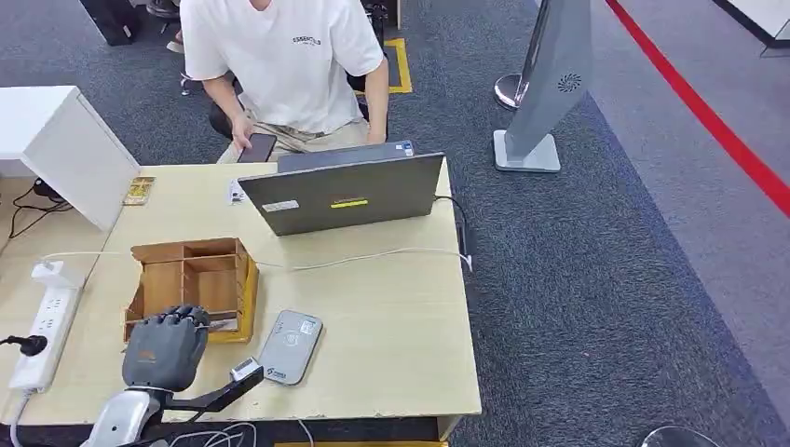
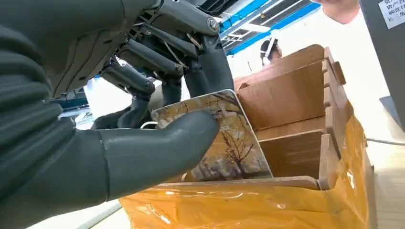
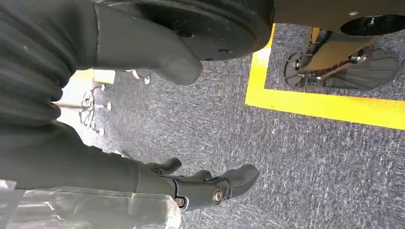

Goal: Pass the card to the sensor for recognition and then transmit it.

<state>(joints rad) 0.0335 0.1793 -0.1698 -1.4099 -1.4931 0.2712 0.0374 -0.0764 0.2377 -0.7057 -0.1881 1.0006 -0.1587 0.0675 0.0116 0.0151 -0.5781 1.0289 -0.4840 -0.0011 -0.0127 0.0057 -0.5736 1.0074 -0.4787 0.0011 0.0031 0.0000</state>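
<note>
On the pale wooden table (image 1: 391,307) sits an open grey laptop (image 1: 340,194), behind which a seated person (image 1: 284,65) holds a phone; nearer the robot stands a brown cardboard organiser box (image 1: 191,279) with several compartments, its base wrapped in yellow tape; just beside it, to the right, lies the flat grey card sensor (image 1: 291,346), and along the table's left edge runs a white power strip (image 1: 45,326); a white cable (image 1: 373,258) trails across the middle. Over the box's near edge hovers the left hand (image 1: 166,346); the left wrist view shows its thumb (image 2: 157,152) pressed on the face of a picture-printed card (image 2: 224,143), with the darker fingers (image 2: 143,67) curled behind it, so the card is pinched while its lower part sits inside the nearest compartment. Low beside the body hangs the right hand (image 3: 181,143) above the carpet, fingers loosely apart and holding nothing. Judging by this, the step in hand is drawing the card from the box; the next move calls for lifting it clear of the compartment wall, then carrying it rightward and laying it flat over the sensor without loosening the pinch.
</note>
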